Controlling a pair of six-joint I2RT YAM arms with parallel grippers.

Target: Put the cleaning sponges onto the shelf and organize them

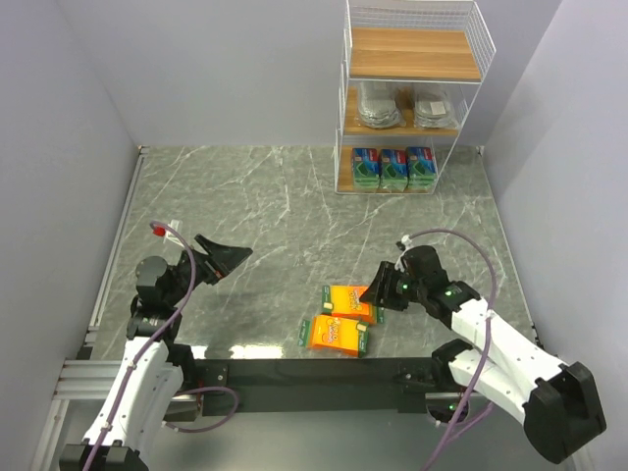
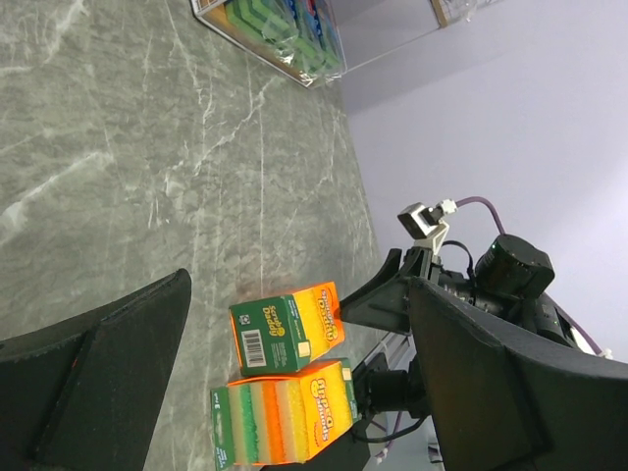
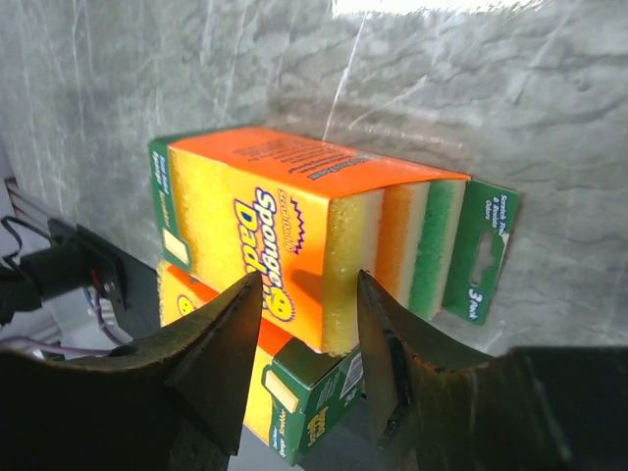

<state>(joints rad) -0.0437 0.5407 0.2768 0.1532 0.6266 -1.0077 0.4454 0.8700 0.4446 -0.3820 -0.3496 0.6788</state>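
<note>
Two orange cleaning sponges lie near the table's front edge: one (image 1: 351, 302) (image 3: 294, 226) farther back, the other (image 1: 336, 335) (image 3: 294, 407) closer to the front. My right gripper (image 1: 378, 292) (image 3: 309, 285) is open, its fingertips just short of the farther pack's near corner, which shows in the gap between them. My left gripper (image 1: 228, 257) (image 2: 297, 280) hangs wide open above the table, well left of both packs, holding nothing. The shelf (image 1: 412, 54) stands at the back right with blue-and-green packs (image 1: 392, 169) on its bottom tier and silvery grey packs (image 1: 381, 106) on the middle tier.
The shelf's top board is bare wood. Grey walls close in the marbled table (image 1: 255, 196) on the left, back and right. A black rail (image 1: 314, 375) runs along the front edge between the arm bases.
</note>
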